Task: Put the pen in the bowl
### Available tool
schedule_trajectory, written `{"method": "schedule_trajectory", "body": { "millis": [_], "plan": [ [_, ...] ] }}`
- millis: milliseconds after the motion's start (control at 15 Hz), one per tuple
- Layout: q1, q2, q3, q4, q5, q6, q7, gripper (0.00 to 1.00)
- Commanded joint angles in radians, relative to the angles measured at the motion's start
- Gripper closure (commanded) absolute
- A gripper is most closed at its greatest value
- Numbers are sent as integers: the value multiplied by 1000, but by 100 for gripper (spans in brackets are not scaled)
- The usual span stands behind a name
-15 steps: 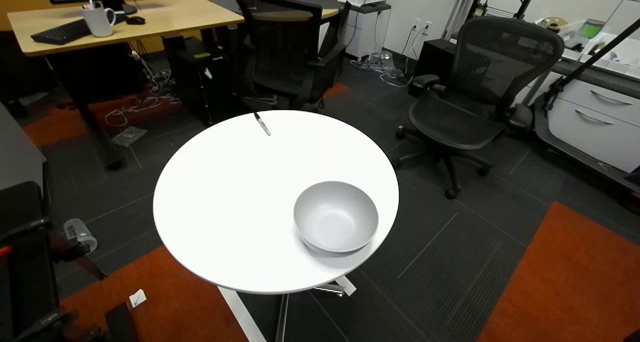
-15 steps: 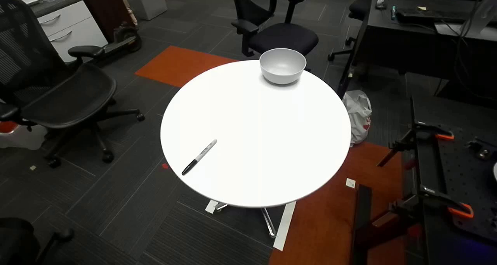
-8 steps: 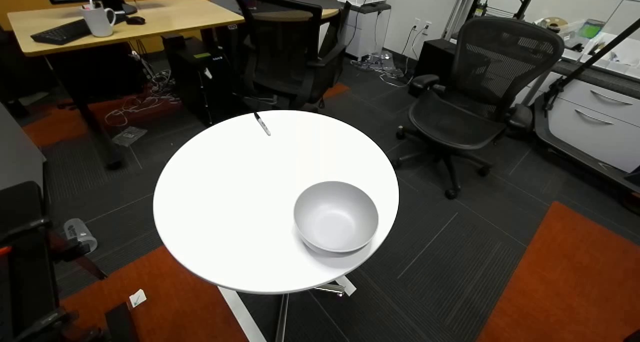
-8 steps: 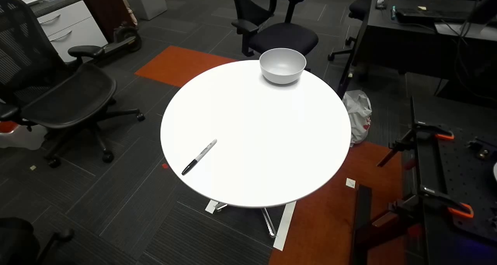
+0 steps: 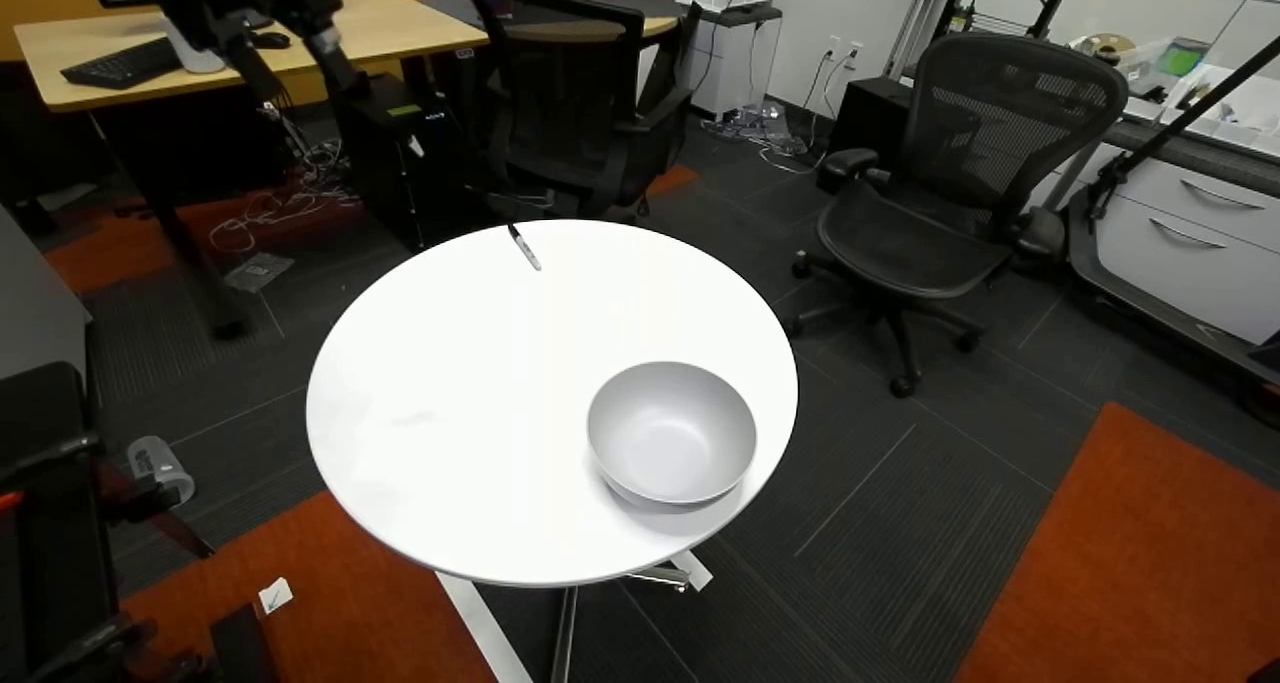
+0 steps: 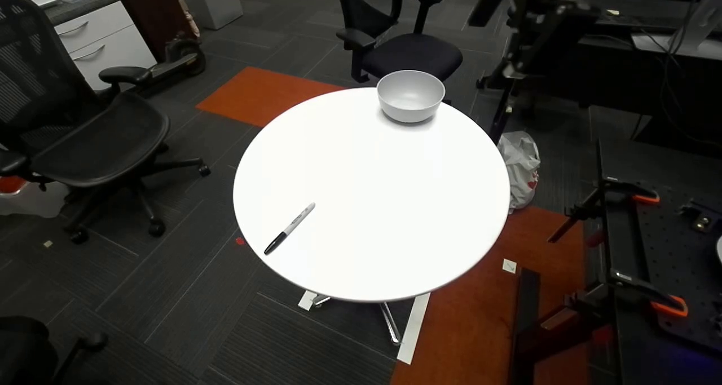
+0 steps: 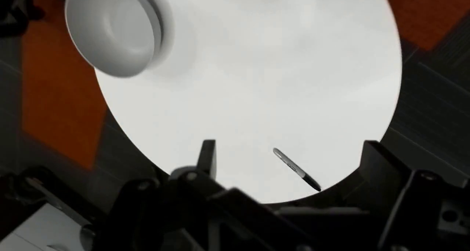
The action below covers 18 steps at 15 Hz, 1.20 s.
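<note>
The pen, a thin marker with a pale barrel and black cap, lies on the white table by its edge in both exterior views point(image 5: 525, 248) point(image 6: 289, 228). The light grey bowl point(image 5: 672, 433) stands upright and empty near the opposite edge, also in an exterior view point(image 6: 410, 96). My gripper point(image 5: 308, 85) is raised off to the side of the table, slightly blurred. In the wrist view it point(image 7: 289, 142) is wide open with nothing between the fingers; the pen point(image 7: 296, 169) shows far below, framed by them, and the bowl point(image 7: 114, 30) is at upper left.
The round white table point(image 5: 450, 363) has a thin rim. Office chairs point(image 5: 1000, 143) point(image 6: 412, 47) stand round it. A wooden desk point(image 5: 350, 23) with a keyboard is behind. A black bench with orange-tipped clamps point(image 6: 668, 306) stands beside the table.
My gripper and arm have come into both exterior views, entering at the top beside the table. The pen and bowl have not moved.
</note>
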Motion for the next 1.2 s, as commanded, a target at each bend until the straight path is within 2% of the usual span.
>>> {"method": "schedule_trajectory", "body": {
  "millis": [0, 267, 667, 733, 867, 1133],
  "plan": [
    [40, 233, -33, 189, 16, 58, -190, 0],
    [57, 410, -20, 340, 84, 66, -433, 0],
    [30, 598, 55, 493, 194, 54, -810, 0],
    [42, 542, 35, 431, 157, 58, -703, 0],
    [41, 587, 46, 467, 169, 58, -761, 0],
    [39, 601, 48, 482, 169, 58, -776, 0]
  ]
}}
